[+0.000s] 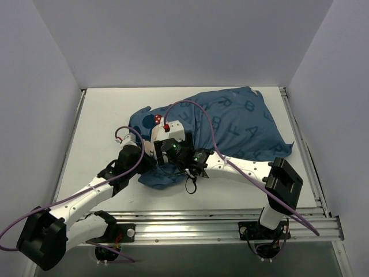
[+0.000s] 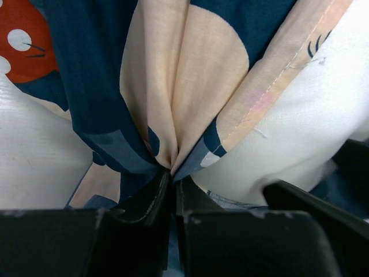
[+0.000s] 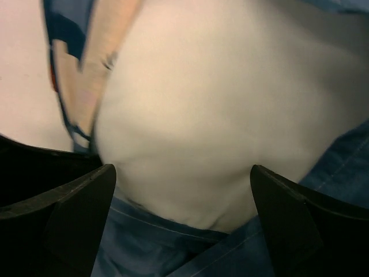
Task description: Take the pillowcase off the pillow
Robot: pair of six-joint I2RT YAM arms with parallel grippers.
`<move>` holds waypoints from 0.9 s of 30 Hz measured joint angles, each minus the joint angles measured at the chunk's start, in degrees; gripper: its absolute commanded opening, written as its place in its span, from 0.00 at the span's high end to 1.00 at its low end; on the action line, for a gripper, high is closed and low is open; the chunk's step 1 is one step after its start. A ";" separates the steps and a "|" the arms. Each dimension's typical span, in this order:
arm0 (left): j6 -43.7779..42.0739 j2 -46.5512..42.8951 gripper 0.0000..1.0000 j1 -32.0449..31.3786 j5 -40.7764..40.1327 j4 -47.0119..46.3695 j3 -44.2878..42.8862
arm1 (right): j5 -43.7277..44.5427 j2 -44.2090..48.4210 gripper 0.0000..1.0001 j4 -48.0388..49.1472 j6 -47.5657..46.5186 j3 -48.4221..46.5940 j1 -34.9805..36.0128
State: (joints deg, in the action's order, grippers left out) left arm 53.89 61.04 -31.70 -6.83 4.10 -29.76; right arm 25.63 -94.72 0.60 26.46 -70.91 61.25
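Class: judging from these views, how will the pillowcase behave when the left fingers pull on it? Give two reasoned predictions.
Probably floppy: the pillowcase gathers into sharp folds where the left fingers pinch it. It will likely drag rather than slide freely, since the plump pillow fills it.

The left arm and right arm are white tubes joined by chunky black housings, each trailed by a thin purple cable. The left pincer and right pincer have matte black, wedge-shaped fingers.
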 measured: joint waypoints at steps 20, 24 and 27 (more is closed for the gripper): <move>0.13 0.37 0.88 -0.48 -1.25 0.70 0.98 | -4.98 -11.91 0.74 0.39 4.07 -1.88 -3.58; 0.59 0.48 0.89 -1.49 -0.90 0.70 0.92 | -9.42 -12.61 1.00 3.45 5.27 -1.95 -5.68; 1.18 0.48 0.92 -2.40 -1.25 0.94 0.11 | -12.83 -12.55 1.00 5.40 5.90 -1.55 -7.54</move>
State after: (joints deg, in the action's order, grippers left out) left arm 55.07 61.52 -34.11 -8.08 5.04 -29.65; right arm 12.80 -107.26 6.00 32.36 -72.47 53.71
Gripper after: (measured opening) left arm 0.105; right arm 0.067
